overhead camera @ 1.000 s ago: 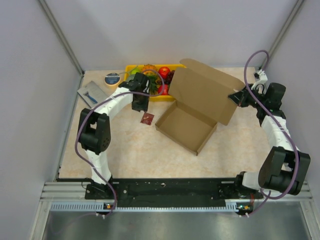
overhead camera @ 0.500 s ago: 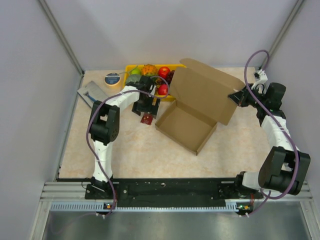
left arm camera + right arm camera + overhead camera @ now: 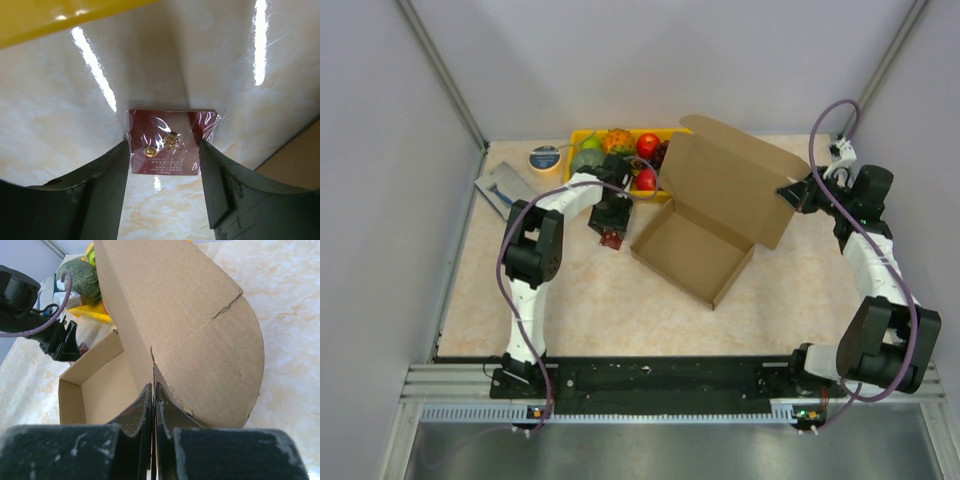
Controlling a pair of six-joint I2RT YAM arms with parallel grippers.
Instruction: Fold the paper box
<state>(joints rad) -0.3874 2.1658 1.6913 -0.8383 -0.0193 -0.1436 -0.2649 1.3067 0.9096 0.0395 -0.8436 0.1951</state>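
- Right wrist view: right gripper (image 3: 152, 388) pinched tight on the side flap of the brown corrugated cardboard box (image 3: 190, 315), lid raised.
- Left gripper (image 3: 164, 150) gapes around a small dark-red plastic-wrapped packet (image 3: 170, 132) lying flat.
- Box sits mid-table, beside a yellow plastic fruit tray (image 3: 578, 136).
- Glossy beige marbled tabletop (image 3: 600, 310); plain pale grey walls (image 3: 650, 60).
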